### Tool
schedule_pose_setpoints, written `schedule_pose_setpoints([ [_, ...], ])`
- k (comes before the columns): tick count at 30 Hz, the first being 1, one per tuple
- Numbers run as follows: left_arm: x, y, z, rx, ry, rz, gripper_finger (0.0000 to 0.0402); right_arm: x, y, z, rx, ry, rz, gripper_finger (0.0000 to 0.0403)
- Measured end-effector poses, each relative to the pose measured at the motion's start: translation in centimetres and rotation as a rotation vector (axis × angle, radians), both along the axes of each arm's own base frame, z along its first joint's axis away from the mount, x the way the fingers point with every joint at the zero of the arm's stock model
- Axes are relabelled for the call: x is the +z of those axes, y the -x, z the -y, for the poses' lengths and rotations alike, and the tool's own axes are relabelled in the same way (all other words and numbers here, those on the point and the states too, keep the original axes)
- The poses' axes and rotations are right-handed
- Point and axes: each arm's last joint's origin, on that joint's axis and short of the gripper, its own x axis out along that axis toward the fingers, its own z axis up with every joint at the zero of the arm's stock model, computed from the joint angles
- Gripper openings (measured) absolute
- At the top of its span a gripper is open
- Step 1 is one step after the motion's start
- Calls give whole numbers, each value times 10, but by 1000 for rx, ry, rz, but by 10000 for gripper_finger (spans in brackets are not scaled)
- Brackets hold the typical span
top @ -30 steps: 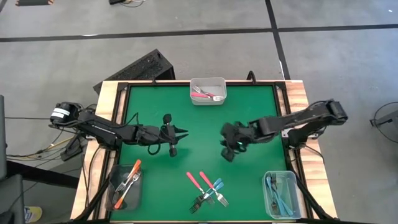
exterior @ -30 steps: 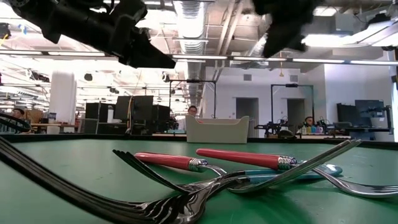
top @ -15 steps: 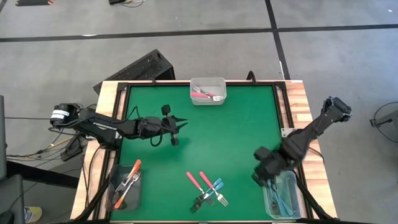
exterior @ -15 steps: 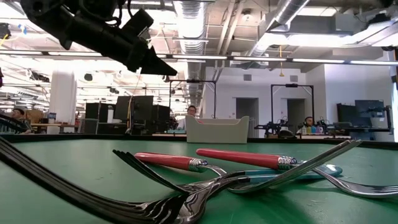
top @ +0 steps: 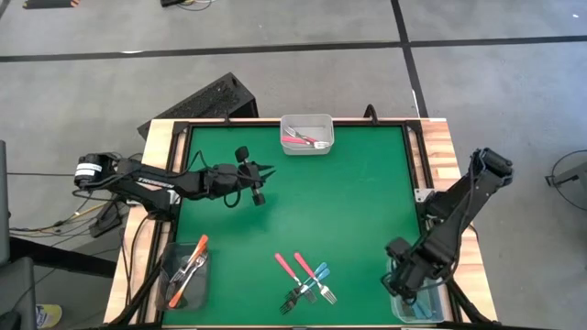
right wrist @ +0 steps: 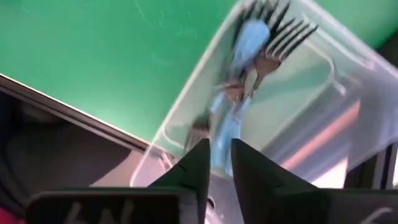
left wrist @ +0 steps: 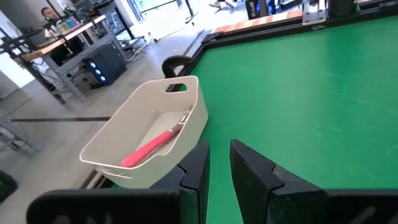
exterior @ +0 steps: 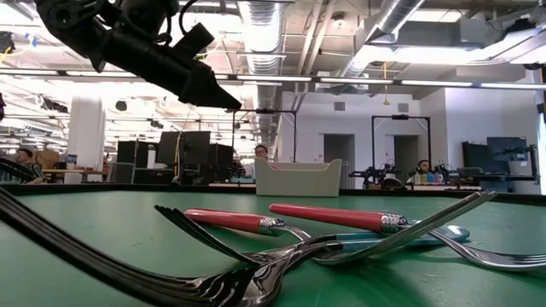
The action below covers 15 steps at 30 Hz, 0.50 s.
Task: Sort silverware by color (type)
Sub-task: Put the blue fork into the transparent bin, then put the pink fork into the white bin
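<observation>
At the left front corner of the green counter point(top: 358, 197) a clear tub point(top: 165, 275) holds the orange-handled forks point(top: 188, 270), with one orange handle poking out over its rim. Above it, toward the counter's middle, the left hand point(top: 260, 184) hovers well off the surface, its fingers point(left wrist: 198, 167) nearly closed with only a slim gap and nothing between them; its wrist view looks toward the far-edge tub point(top: 306, 134), where pink-red forks point(top: 305, 139) lie. Near the front edge, at centre, the unsorted cluster waits: two pink-red forks point(top: 292, 271) and two teal-blue forks point(top: 318, 273), crossed over each other, handles pointing away from the front edge and tines toward it, long axes slanting. At the right front corner the right hand point(top: 410, 280) hangs directly over the tub point(top: 413, 307) of teal-blue forks point(right wrist: 239, 81); its fingers point(right wrist: 198, 163) sit close together, and I cannot tell whether they pinch a blue handle or have already let go. The cluster lies to the left of that hand and nearer to it than to the left hand, so the right arm looks better placed for the next pick, probably one of the two teal-blue forks. Compared with a second ago, the right arm has swung from the counter's middle down to this tub, while the left hand has shifted slightly toward the far edge.
</observation>
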Motion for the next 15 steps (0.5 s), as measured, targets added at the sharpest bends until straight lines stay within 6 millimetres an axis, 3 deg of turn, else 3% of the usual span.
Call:
schedule_pose_setpoints([
  [7, -1, 0, 0, 13, 54, 19, 53, 0, -22, 19, 111, 178, 246, 149],
  [11, -2, 0, 3, -16, 93, 28, 53, -5, -54, 35, 161, 377, 435, 172],
  [15, -5, 0, 11, -42, 134, 9, 53, -21, -90, 49, 251, 414, 478, 179],
])
